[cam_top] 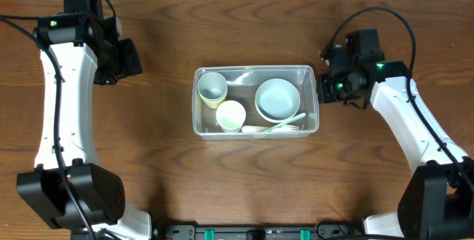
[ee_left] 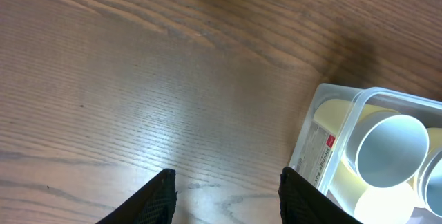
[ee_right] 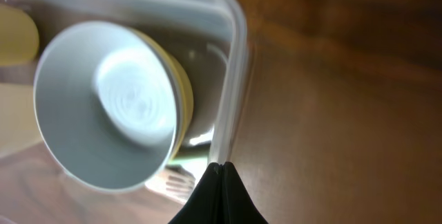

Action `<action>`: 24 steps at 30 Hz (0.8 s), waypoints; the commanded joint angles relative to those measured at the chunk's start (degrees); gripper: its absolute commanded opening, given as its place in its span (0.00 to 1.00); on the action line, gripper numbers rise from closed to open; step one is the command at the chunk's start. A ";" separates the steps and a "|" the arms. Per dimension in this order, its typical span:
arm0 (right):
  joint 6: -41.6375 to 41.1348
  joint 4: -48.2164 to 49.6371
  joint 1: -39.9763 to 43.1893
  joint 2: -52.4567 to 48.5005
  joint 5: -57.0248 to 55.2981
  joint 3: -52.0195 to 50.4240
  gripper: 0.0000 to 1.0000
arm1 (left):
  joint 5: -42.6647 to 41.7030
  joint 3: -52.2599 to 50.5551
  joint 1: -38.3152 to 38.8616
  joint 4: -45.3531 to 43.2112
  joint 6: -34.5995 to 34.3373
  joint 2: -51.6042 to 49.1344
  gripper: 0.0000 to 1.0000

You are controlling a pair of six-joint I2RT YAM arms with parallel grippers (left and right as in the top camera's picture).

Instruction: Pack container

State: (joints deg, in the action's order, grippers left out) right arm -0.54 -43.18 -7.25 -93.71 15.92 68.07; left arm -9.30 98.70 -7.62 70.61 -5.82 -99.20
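Wooden table (cam_top: 237,18): work surface.

Container (cam_top: 255,67): table centre, between both arms, within reach from either side.

Left gripper (ee_left: 228,200): fingers spread, holding nothing, well apart from container's left end. Probably parked out of way.

Right gripper (ee_right: 221,182): fingers pressed together, nothing seen between, tip at container's right rim. Touching or just beside, cannot tell. Possibly nudging or steadying.

Bowl (cam_top: 278,99): upright, right half, widest room.

Back cup (cam_top: 212,88), front cup (cam_top: 230,115): left half, close together, saving space.

Pale utensils (cam_top: 275,127): along front wall, leftover gap. Packing judged nearly done.
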 commanded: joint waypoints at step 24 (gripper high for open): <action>-4.44 13.35 0.55 10.27 -30.93 0.83 0.99 | 12.70 -0.59 12.20 -6.56 6.32 0.96 0.98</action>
State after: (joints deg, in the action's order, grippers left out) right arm -3.36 -28.71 -7.22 -85.08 -13.82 68.29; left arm 1.72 98.70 4.86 63.44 0.05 -99.20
